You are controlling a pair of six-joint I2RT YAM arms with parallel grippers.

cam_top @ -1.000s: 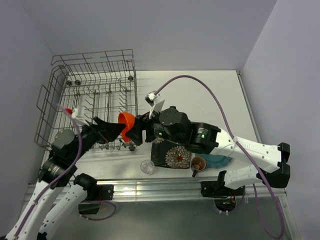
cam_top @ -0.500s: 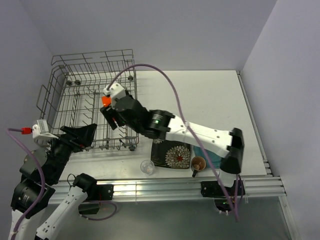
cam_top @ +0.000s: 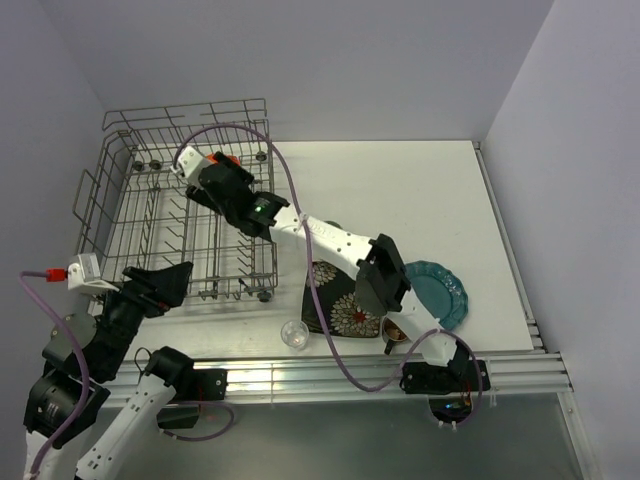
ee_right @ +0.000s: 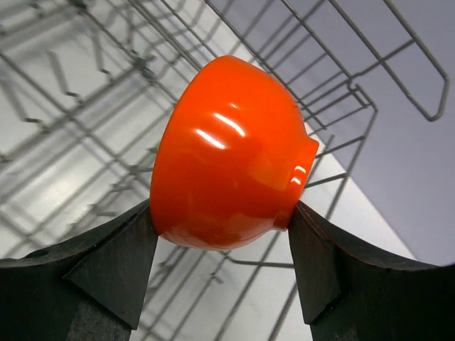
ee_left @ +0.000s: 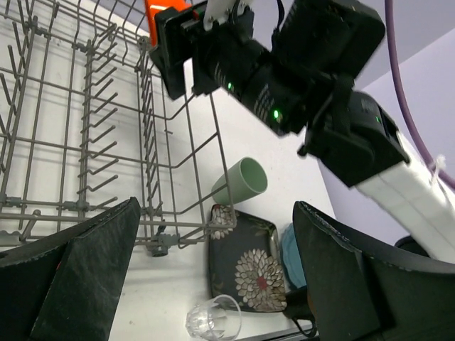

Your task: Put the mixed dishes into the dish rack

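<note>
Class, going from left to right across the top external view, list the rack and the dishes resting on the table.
dish rack → small clear glass → black flowered plate → teal plate

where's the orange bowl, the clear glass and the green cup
orange bowl (ee_right: pixel 227 153): right wrist view, its outer wall
small clear glass (ee_left: pixel 213 321): left wrist view, its body
pale green cup (ee_left: pixel 242 182): left wrist view, its middle

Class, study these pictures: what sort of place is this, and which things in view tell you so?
Probably a robot test cell, not a home kitchen: two robot arms bolted to a metal rail, a bare white table boxed in by plain walls, and a loose dish rack standing on it.
</note>
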